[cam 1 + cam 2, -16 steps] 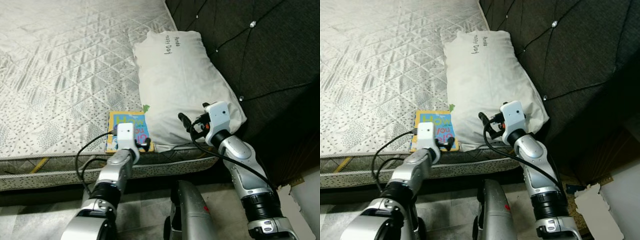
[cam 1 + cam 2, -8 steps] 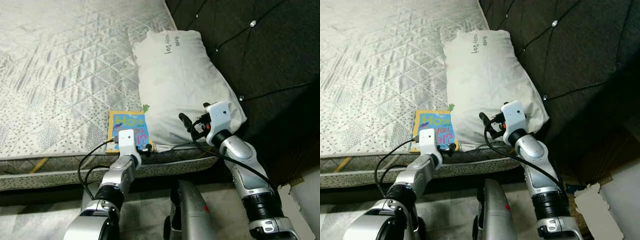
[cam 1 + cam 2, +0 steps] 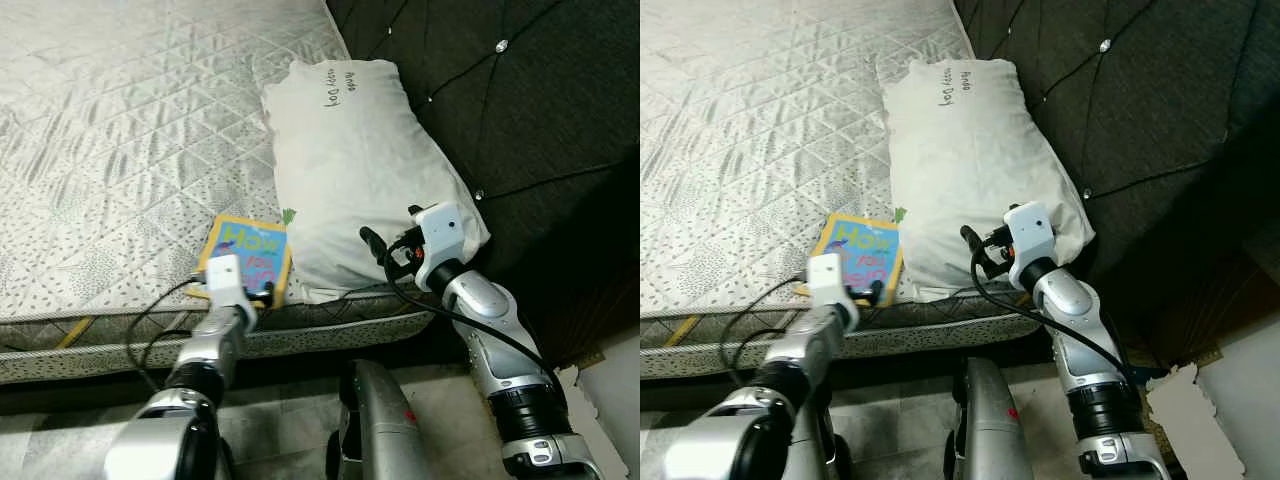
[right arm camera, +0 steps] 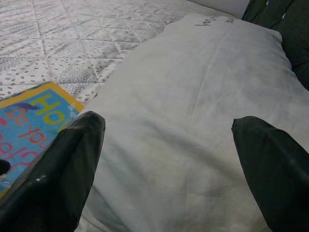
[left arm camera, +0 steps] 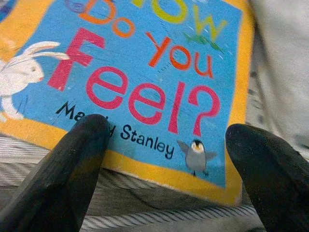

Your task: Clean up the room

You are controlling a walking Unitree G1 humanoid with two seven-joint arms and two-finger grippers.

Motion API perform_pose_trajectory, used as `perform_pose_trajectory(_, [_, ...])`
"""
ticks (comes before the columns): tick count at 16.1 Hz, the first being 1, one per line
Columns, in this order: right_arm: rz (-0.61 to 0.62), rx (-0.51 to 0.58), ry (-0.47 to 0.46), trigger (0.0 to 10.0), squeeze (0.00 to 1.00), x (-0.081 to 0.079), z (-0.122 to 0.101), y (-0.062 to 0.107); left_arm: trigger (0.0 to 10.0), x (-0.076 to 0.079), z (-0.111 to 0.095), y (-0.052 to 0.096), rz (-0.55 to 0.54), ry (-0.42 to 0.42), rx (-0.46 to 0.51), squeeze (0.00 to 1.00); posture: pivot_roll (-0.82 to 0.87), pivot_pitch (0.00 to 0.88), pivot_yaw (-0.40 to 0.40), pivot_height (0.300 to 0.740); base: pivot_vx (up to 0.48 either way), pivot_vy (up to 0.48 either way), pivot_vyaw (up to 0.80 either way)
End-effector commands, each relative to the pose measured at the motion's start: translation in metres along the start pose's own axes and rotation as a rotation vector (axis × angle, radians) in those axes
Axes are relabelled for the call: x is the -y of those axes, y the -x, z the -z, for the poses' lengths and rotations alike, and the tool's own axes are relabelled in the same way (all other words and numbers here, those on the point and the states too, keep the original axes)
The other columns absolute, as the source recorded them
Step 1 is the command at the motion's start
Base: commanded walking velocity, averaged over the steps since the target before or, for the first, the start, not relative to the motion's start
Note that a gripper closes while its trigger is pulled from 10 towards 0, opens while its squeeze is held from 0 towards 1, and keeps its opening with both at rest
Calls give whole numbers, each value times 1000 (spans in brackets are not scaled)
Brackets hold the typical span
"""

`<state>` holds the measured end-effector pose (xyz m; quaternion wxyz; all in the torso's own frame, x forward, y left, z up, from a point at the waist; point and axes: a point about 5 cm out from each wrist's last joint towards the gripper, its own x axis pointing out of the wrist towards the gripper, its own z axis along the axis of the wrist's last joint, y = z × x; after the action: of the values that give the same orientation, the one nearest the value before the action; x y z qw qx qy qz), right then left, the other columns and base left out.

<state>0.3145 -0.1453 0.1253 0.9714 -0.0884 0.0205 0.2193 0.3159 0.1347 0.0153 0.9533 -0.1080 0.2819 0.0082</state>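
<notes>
A children's book (image 3: 248,256) with a blue cover and yellow border lies tilted on the mattress (image 3: 120,130) near its front edge, against the white pillow (image 3: 350,160). My left gripper (image 3: 258,292) is open at the book's near edge. In the left wrist view its two fingers (image 5: 82,145) stand wide apart over the cover (image 5: 145,72), which reads "How Do You Feel?". My right gripper (image 3: 378,250) is open and hovers at the pillow's front corner, fingers spread before the pillow (image 4: 193,96).
A dark tufted headboard (image 3: 520,100) rises right of the pillow. The mattress's front side drops to the floor, where my silver body (image 3: 375,420) stands. A pale object (image 3: 610,400) sits low on the right.
My left gripper has slid left and back toward the mattress edge. The book has turned, its near end now further left. The right arm has barely moved.
</notes>
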Motion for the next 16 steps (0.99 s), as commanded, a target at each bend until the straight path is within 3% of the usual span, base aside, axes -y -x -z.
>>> perform_pose_trajectory(1, [12, 0, 8, 10000, 0, 4, -2, 2, 10000, -4, 6, 0, -24, 15, -30, 0, -201, 81, -131, 571, 0, 0, 0])
perform_pose_trajectory(6, [10, 4, 7, 10000, 0, 3, -3, 0, 10000, -2, 5, -1, -30, 1, -19, 0, -200, 76, -131, 571, 0, 0, 0])
perform_pose_trajectory(9, [15, 8, 4, 10000, 0, 4, -3, -2, 10000, -1, -19, -2, -84, -50, 101, 0, -193, 71, -124, 571, 0, 0, 0])
perform_pose_trajectory(10, [17, 10, -1, 10000, 0, 3, -3, -3, 10000, 6, -28, -1, -69, -62, 142, 0, -179, 68, -122, 571, 0, 0, 0])
perform_pose_trajectory(14, [9, 19, -12, 10000, 0, -2, -4, -6, 10000, 12, -37, 4, -90, -94, 212, 0, -169, 64, -121, 571, 0, 0, 0])
perform_pose_trajectory(16, [11, 20, -12, 10000, 0, 0, -4, -8, 10000, 15, -40, 12, -110, -66, 248, 0, -160, 63, -119, 571, 0, 0, 0])
